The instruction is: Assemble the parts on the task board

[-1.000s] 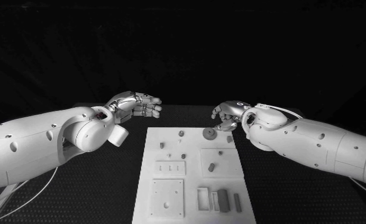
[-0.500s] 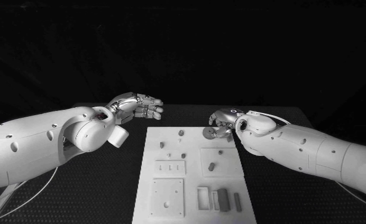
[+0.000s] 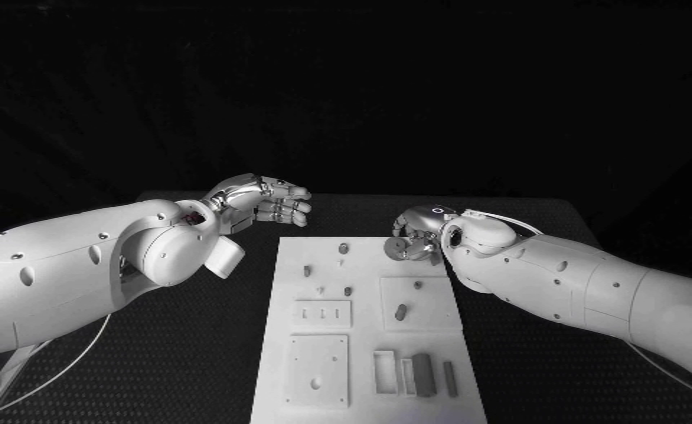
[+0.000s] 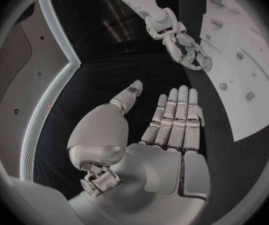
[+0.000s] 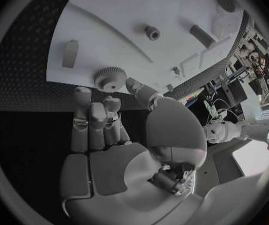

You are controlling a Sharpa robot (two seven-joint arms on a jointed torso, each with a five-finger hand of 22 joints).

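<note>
The right hand (image 3: pixel 417 235) has moved onto the gear (image 5: pixel 111 78); right wrist view shows fingers apart, gripping nothing.

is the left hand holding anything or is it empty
Empty. In the left wrist view the left hand has its fingers stretched out straight above the black table, with nothing in the palm or between the fingers.

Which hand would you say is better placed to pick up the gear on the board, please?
Right. The right hand is at the board's far right corner with its fingers beside the gear, not yet gripping it. The left hand hovers off the board, open.
</note>
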